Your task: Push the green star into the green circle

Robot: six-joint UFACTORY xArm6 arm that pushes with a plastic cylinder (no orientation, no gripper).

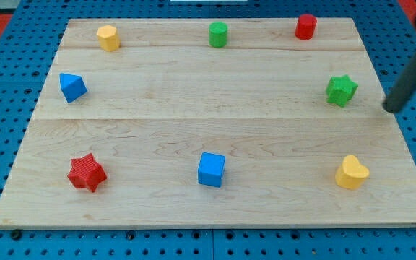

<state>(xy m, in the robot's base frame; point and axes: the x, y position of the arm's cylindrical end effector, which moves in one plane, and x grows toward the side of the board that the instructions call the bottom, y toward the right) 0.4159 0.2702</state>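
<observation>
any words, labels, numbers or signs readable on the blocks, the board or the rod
None: no text, number or sign shows anywhere.
The wooden board is plain.
The green star, green circle and the other blocks carry no markings.
My tip, to the view's right of the green star, is plain dark.

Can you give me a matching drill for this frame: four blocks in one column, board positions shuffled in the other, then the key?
Column 1
1. green star
2. green circle
3. red star
4. blue cube

Column 2
A. view's bottom, near the middle
B. view's right, just left of my tip
C. view's top, near the middle
D. view's bottom left

Pairs: 1-B, 2-C, 3-D, 4-A
</observation>
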